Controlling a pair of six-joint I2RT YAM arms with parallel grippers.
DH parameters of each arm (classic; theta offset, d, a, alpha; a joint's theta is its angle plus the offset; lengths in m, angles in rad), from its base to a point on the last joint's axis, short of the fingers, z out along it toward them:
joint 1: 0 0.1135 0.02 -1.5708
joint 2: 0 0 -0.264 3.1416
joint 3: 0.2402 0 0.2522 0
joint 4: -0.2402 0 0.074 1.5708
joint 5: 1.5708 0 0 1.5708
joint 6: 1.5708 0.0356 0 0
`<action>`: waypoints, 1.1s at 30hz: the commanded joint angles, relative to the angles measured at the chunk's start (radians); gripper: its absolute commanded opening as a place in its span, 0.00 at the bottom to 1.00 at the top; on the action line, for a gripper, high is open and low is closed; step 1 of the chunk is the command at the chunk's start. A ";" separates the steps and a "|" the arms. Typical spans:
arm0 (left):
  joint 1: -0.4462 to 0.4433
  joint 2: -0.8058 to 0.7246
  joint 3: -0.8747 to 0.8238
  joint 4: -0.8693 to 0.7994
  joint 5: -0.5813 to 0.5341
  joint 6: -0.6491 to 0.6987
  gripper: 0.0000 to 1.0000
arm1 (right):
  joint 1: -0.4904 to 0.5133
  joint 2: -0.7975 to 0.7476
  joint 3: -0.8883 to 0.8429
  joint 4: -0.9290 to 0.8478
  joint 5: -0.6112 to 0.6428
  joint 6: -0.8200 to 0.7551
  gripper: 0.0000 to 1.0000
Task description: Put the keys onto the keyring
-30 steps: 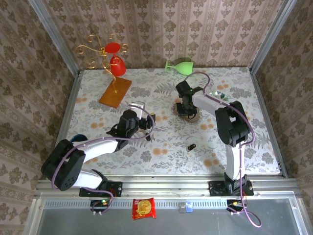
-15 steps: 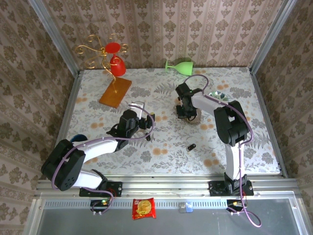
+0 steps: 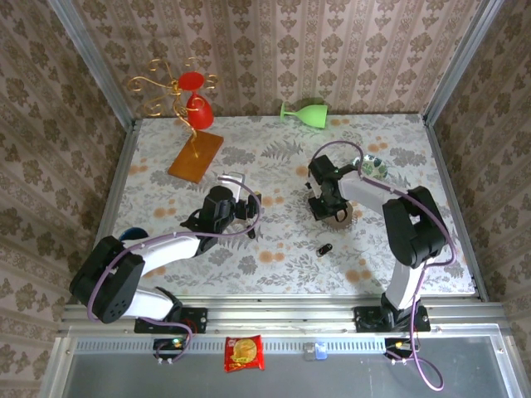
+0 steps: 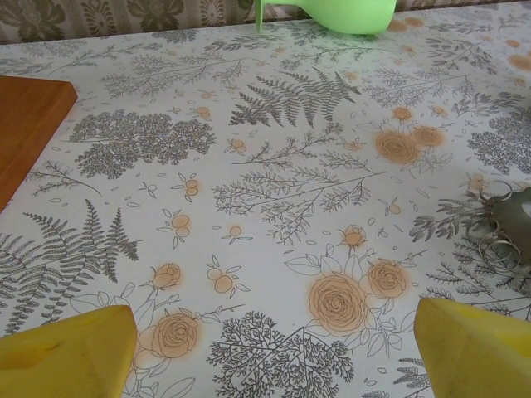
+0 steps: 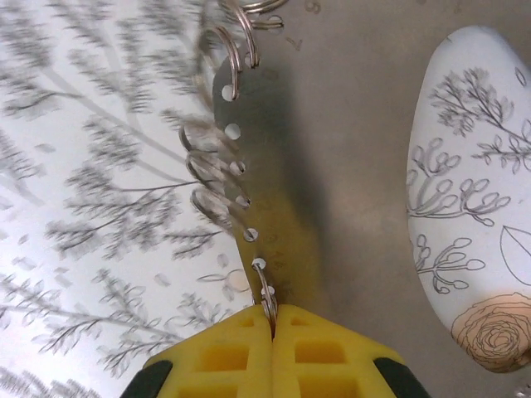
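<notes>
The left arm [image 3: 153, 253] and right arm [image 3: 406, 224] have white links, black joints, looping purple cables [image 3: 428, 375], and black bases [image 3: 178, 319] at the near edge of the table [image 3: 166, 178]. The right gripper [image 5: 272, 330] has blocky yellow fingers [image 5: 220, 361].

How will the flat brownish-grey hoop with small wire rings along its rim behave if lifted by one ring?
The flat brownish-grey hoop looks thin and rigid, so it probably keeps its shape. The right gripper is shut on one small wire ring at the rim, so the hoop would likely hang and swing. The other rings may flop.
</notes>
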 commanded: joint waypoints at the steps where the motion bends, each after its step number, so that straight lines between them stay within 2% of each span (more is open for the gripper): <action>1: 0.017 -0.034 0.011 -0.007 -0.016 0.020 0.87 | 0.046 -0.025 0.021 0.062 -0.013 -0.138 0.00; 10: 0.026 -0.114 -0.033 -0.049 -0.052 0.010 0.87 | 0.172 0.159 0.240 0.012 -0.076 -0.158 0.00; 17: 0.043 -0.161 -0.051 -0.106 -0.059 0.003 0.87 | 0.213 0.123 0.162 -0.021 -0.084 -0.188 0.01; 20: 0.059 -0.155 -0.053 -0.106 -0.039 0.000 0.87 | 0.212 0.080 0.100 -0.045 -0.030 -0.207 0.13; 25: 0.080 -0.129 -0.027 -0.123 -0.001 0.031 0.86 | 0.191 0.039 0.084 -0.108 0.081 -0.199 0.24; 27: 0.099 -0.118 -0.007 -0.153 0.046 0.069 0.83 | 0.187 0.003 0.086 -0.112 0.094 -0.192 0.28; 30: 0.156 -0.090 0.043 -0.236 0.204 0.150 0.78 | 0.176 -0.061 0.088 -0.094 0.072 -0.144 0.40; 33: 0.202 -0.044 0.115 -0.340 0.379 0.258 0.76 | 0.150 -0.133 0.058 -0.030 0.020 0.000 0.43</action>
